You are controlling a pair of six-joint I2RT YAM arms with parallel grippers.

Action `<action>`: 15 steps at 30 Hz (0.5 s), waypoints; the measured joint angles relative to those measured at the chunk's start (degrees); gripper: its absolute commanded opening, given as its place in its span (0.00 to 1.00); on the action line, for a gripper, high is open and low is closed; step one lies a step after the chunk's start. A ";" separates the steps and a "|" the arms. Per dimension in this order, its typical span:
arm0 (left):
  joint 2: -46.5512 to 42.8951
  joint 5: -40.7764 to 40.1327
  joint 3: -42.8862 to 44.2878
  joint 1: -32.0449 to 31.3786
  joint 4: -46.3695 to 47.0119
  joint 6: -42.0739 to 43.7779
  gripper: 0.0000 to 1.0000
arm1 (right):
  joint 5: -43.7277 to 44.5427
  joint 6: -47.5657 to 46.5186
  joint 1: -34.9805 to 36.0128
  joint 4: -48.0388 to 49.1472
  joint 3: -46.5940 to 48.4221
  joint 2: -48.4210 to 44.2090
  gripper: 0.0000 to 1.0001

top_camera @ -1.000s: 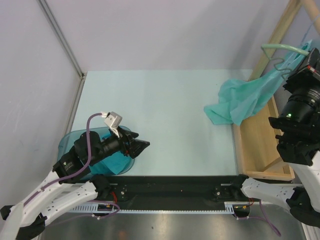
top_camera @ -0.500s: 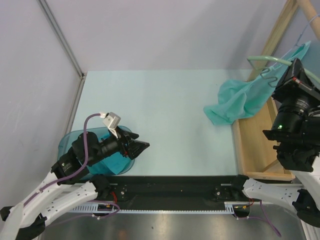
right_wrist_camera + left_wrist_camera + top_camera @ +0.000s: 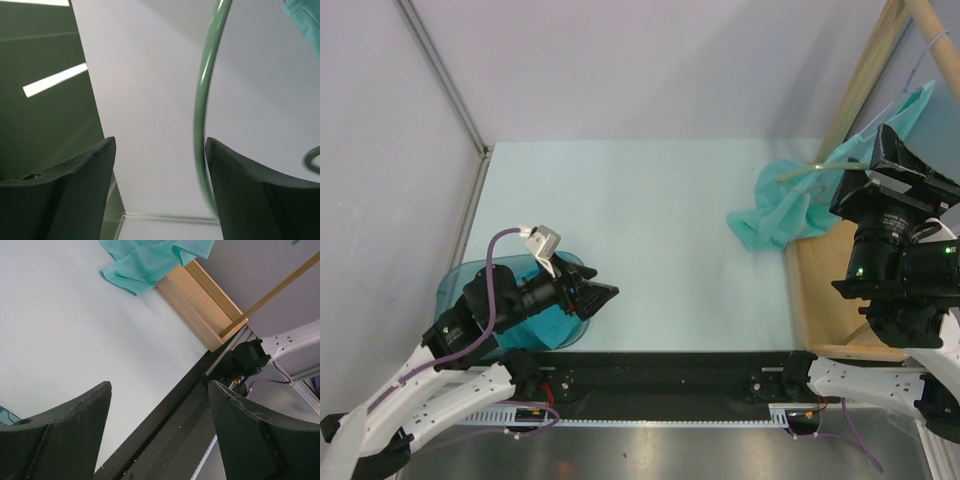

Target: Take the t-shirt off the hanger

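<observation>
The teal t-shirt hangs from the right-hand rack down onto the table, with its lower part bunched on the surface; it also shows in the left wrist view. A thin green hanger passes in front of the shirt. My right gripper is raised beside the hanger. In the right wrist view the right gripper is open, and the hanger wire runs between its fingers, close to the right finger. My left gripper is open and empty near the table's front left.
A wooden rack with a sloping post stands along the right edge. A translucent blue bin holding teal cloth sits at front left, under the left arm. A black rail runs along the near edge.
The right gripper has opened and let go of the hanger, and the right arm has shifted left and nearer. The hanger has swung lower and to the left. The left arm stays put.
</observation>
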 measured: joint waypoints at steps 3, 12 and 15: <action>0.79 -0.04 0.00 0.00 0.04 0.28 0.83 | 0.35 -2.25 3.61 -0.90 -0.90 -0.68 0.88; 2.14 -0.17 -0.79 0.00 0.48 0.46 0.83 | 1.42 -14.43 9.40 2.43 -10.05 -2.05 1.00; 2.10 -0.39 -0.87 0.00 0.46 0.57 0.84 | 1.90 -19.10 10.91 3.13 -10.51 -1.92 1.00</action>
